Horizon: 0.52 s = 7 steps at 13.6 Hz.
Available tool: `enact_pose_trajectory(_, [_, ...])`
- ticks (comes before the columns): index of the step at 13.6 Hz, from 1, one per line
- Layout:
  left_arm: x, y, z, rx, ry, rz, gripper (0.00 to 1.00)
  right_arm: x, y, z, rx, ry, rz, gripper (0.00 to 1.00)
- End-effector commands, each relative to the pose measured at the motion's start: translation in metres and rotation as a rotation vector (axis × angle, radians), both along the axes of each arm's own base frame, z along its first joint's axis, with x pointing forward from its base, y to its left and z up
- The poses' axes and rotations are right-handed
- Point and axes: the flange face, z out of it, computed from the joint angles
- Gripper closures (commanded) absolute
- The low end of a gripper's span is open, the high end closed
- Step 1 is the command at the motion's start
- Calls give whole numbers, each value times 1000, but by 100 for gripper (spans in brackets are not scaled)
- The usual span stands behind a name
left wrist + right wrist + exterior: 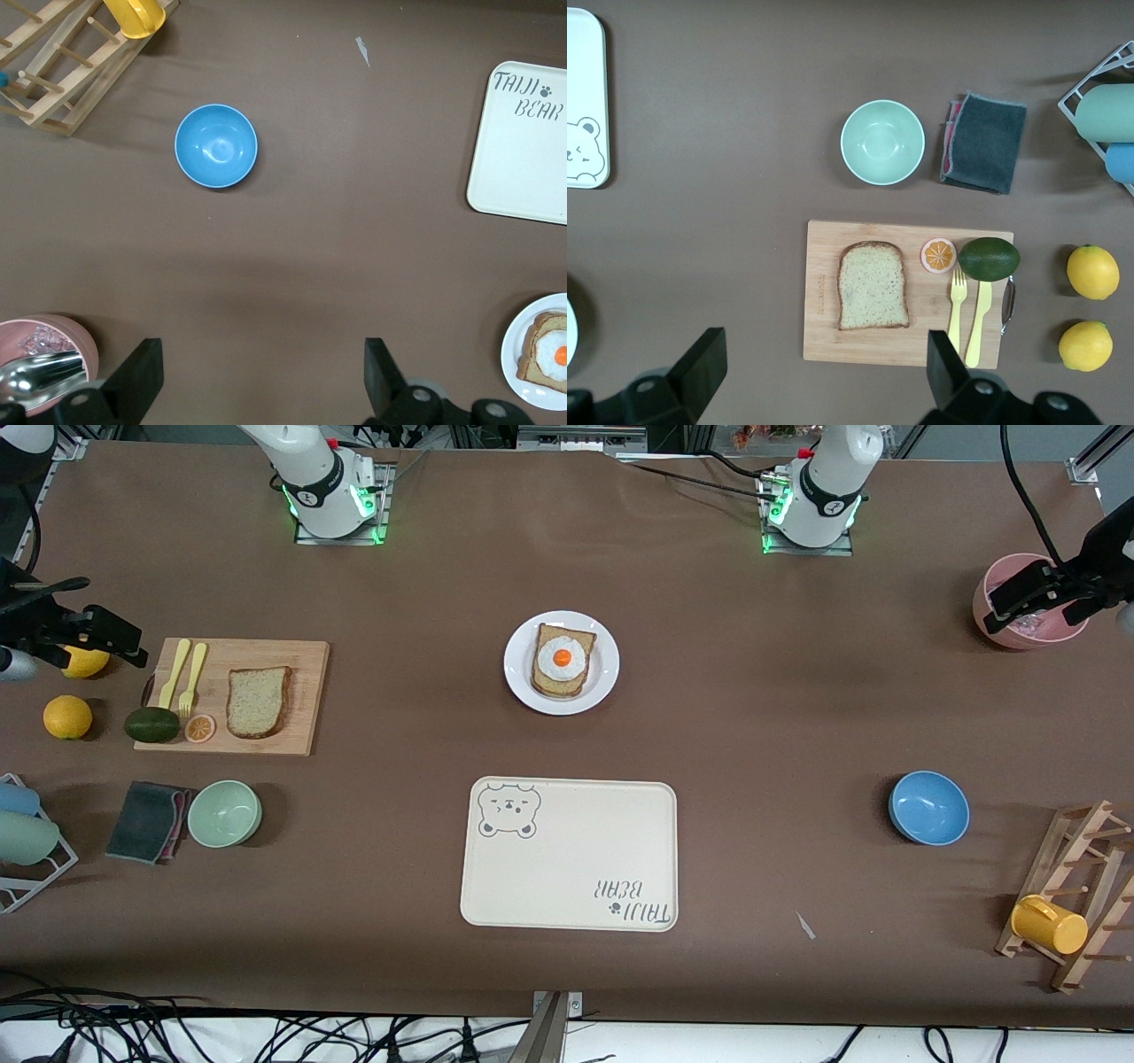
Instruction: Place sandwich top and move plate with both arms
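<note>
Nothing's grabbed yet. The sandwich top (258, 701) sits on the cutting board (301, 657) toward the right arm's end, ready for picking. The plate (605, 664) with the egg slice (562, 660) sits mid-table. The right gripper (819, 372) hangs spread wide over the board's edge, and the left gripper (263, 376) hangs spread by the pink bowl (992, 589).

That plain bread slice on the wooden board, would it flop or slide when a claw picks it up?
The plain bread slice lies flat on the wooden board; being thin, it probably sags if lifted by one edge. It looks light, so a nudge likely slides it. Its speckled, matte surface suggests it isn't slippery.
</note>
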Motion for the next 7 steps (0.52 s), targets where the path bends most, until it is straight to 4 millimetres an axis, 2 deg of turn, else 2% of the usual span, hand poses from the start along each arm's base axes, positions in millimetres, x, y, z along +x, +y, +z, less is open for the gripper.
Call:
enact_pose_trajectory(1, [4,5,4,-6,-5,12,0,-2,0,2,14,5,4,0])
enact_pose_trajectory(7, [5,5,-3,-4,9,9,0,-2,0,2,14,5,4,0])
